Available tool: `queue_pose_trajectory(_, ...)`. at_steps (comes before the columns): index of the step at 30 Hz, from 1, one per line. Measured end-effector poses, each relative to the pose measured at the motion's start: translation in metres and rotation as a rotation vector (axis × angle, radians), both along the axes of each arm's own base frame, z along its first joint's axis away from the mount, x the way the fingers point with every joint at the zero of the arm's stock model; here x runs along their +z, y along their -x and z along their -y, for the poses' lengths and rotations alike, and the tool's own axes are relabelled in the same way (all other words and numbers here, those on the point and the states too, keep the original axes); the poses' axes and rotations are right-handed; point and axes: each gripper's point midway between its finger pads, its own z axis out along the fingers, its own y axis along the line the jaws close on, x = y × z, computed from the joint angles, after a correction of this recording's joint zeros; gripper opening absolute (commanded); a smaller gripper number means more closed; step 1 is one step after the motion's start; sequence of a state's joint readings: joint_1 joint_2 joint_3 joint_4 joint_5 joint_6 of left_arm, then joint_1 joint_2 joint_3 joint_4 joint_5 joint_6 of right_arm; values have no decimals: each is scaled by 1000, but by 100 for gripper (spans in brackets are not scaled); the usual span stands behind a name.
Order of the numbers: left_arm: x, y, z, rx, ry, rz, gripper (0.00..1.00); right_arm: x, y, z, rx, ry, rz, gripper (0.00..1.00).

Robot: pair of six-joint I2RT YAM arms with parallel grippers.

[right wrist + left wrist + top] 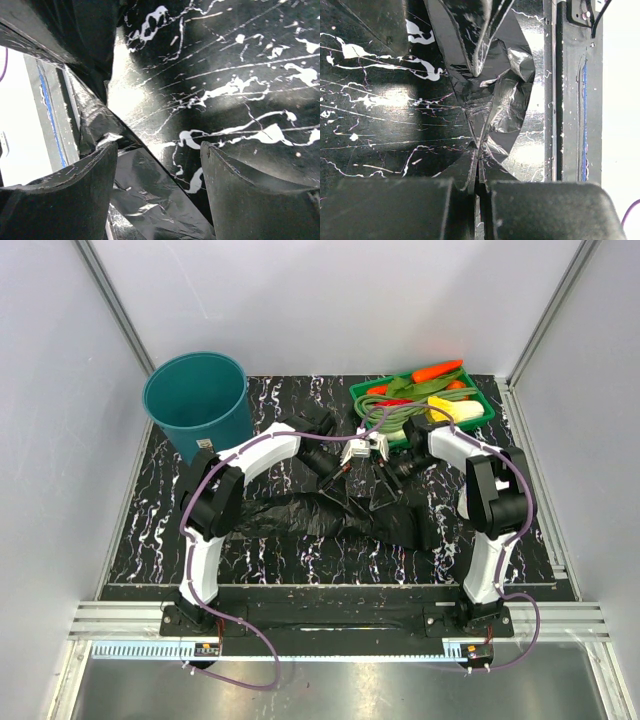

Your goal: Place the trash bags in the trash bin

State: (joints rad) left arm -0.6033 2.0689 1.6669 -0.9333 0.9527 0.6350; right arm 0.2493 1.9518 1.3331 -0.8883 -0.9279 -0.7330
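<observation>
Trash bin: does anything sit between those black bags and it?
No loose object does. The trash bags lie mid-table, the trash bin at the far-left corner; only the left arm itself arcs across that stretch.

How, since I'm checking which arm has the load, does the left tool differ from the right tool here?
The left tool is shut, while the right tool stands partly open. The left tool pinches a fold of the black trash bag; the right tool clamps nothing, and film only lies beside one of its fingers. Shared: both point down at the same bag on the black marbled table.
</observation>
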Motion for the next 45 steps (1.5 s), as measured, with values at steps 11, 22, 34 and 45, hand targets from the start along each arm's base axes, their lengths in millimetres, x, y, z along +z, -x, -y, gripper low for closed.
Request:
queue_pose_trajectory(11,0,-1,1,3,3,3,0,4,19,-14,65,-26,-38,61)
queue_pose_trajectory(22,-1,-5,2,12,1,17,0,-1,24,-16,78,-4,-69,0)
queue_pose_trajectory(34,-9,-11,2,13,-12,74,0,1,17,-4,-19,91,-35,0)
queue_pose_trajectory(45,-19,-23,4,54,-20,128,0,-3,8,4,-127,143,12,0)
